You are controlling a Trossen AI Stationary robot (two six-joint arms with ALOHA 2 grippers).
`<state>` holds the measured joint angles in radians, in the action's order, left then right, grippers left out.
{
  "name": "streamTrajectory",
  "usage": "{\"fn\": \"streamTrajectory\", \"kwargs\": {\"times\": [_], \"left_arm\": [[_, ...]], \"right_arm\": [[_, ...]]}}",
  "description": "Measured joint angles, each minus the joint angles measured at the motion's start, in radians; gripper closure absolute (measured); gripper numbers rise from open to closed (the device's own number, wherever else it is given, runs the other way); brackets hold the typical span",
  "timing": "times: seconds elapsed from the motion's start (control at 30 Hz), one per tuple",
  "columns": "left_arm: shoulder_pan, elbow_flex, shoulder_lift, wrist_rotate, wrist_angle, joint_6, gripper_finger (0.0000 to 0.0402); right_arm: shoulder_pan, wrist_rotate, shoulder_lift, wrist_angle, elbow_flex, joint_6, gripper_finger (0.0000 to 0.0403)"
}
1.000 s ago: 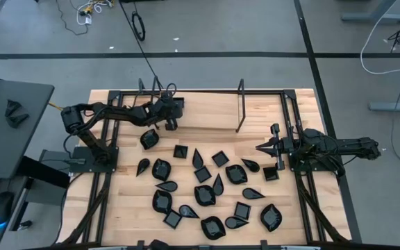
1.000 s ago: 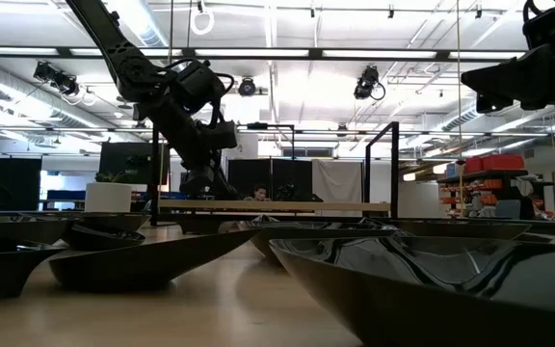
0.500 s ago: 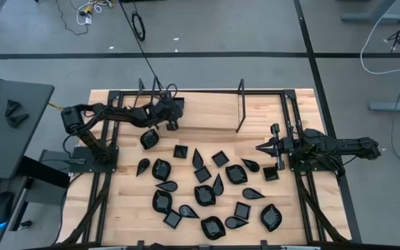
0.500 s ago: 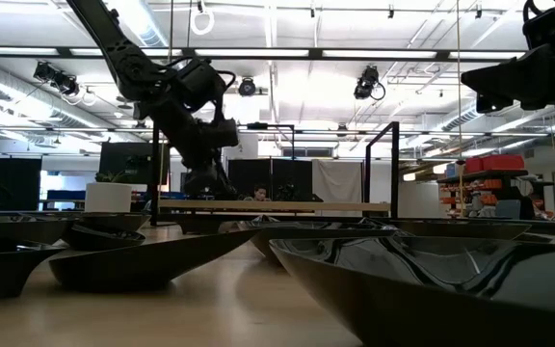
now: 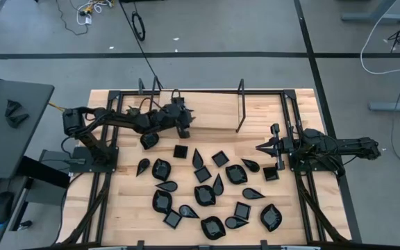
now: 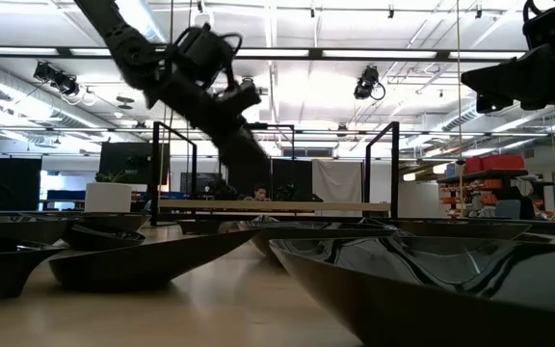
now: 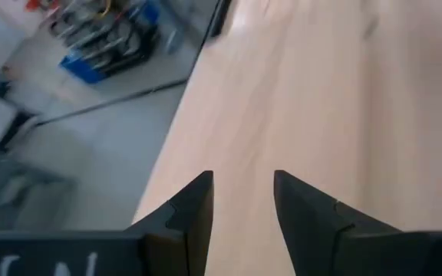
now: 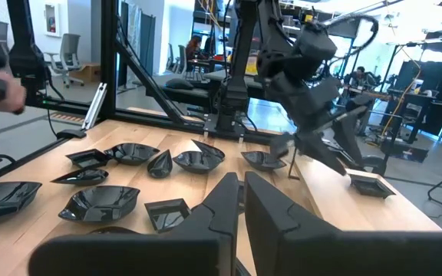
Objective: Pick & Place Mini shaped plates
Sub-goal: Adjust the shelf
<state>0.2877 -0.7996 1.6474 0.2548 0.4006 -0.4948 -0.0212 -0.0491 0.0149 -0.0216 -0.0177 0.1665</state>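
Several glossy black mini shaped plates [image 5: 207, 191] lie spread over the middle and near part of the wooden table [image 5: 214, 111], each resting on its underside. A leaf-shaped plate [image 5: 148, 139] and a square plate [image 5: 180, 151] lie closest to my left gripper [image 5: 188, 119]. That gripper hangs open and empty above bare wood [image 7: 298, 92] near the far edge, slanting downward [image 6: 263, 159]. My right gripper [image 5: 259, 148] waits shut at the table's right, level, above the plates there [image 8: 242, 180].
Black metal frame posts [image 5: 241, 104] stand along the far edge, and dark rails [image 5: 294, 125] run down both sides of the table. A small white pot with a plant [image 6: 109, 196] stands far back on the left. A square plate lies on the far strip.
My left gripper has swung toward the table's right edge and risen a little. It has tipped up from pointing steeply down to a shallow downward slant. The plates lie where they were.
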Motion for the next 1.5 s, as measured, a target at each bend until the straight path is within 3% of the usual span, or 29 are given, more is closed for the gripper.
{"fn": "streamTrajectory", "kwargs": {"times": [0.2, 0.27, 0.37, 0.57, 1.0, 1.5], "left_arm": [[-0.103, -0.108, 0.017, -0.288, -0.095, 0.074, 0.0279], [-0.131, -0.132, 0.049, -0.335, -0.103, 0.096, 0.0295], [-0.161, -0.177, 0.129, -0.311, -0.110, 0.113, 0.0329], [-0.167, -0.284, 0.276, -0.108, -0.108, 0.153, 0.0395], [-0.076, -0.367, 0.420, -0.110, -0.196, 0.199, 0.0394], [-0.040, -0.366, 0.423, -0.106, -0.169, 0.256, 0.0395]], "right_arm": [[0.000, 0.000, 0.000, 0.000, 0.000, 0.000, 0.0376], [0.000, 0.000, 0.000, 0.000, 0.000, 0.000, 0.0376], [0.000, 0.000, 0.000, 0.000, 0.000, 0.000, 0.0376], [0.000, 0.000, 0.000, 0.000, 0.000, 0.000, 0.0376], [0.000, 0.007, 0.000, 0.000, 0.000, 0.000, 0.0376], [0.000, 0.007, 0.000, 0.000, 0.000, 0.000, 0.0376]]}}
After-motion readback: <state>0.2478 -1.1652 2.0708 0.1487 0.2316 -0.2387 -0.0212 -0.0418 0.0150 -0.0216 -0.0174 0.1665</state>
